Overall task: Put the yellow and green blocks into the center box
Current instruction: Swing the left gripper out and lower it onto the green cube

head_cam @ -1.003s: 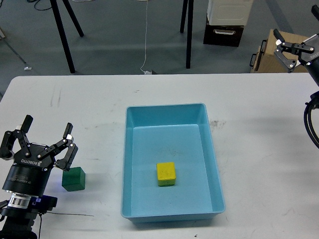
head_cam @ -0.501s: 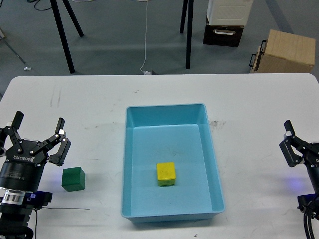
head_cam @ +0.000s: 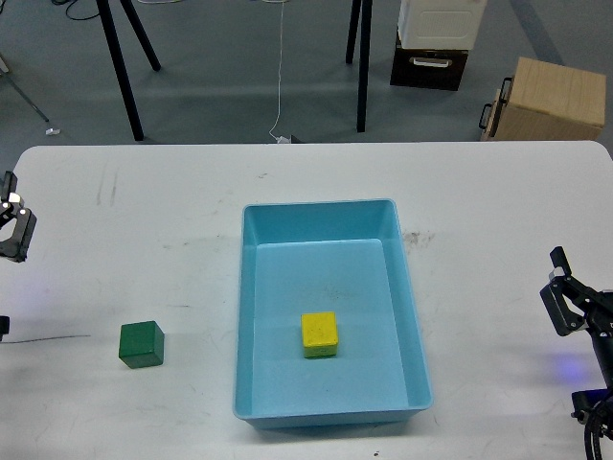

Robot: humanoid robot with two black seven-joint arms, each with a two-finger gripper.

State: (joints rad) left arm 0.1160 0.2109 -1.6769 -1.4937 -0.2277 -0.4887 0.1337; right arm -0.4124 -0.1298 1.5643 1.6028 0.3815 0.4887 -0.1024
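The yellow block (head_cam: 319, 334) lies inside the light blue tray (head_cam: 316, 205), on its floor toward the near end. The dark green block (head_cam: 141, 344) sits on the white table, left of the tray and apart from it. My left gripper (head_cam: 13, 226) shows only as a dark part at the far left edge, well up and left of the green block; its fingers cannot be told apart. My right gripper (head_cam: 563, 299) is at the right edge, well above the table and clear of the tray, holding nothing that I can see; its opening is unclear.
The white table (head_cam: 172, 211) ends at its far edge; beyond it stand black tripod legs (head_cam: 123, 67), a white and black box (head_cam: 436, 38) and a tan box (head_cam: 551, 101) on the floor. A thin cable (head_cam: 48, 337) lies near the left edge.
My left arm has pulled back from beside the green block to the table's left edge, mostly leaving the view. The right arm dropped from the upper right to the right edge, then held. Blocks unmoved.
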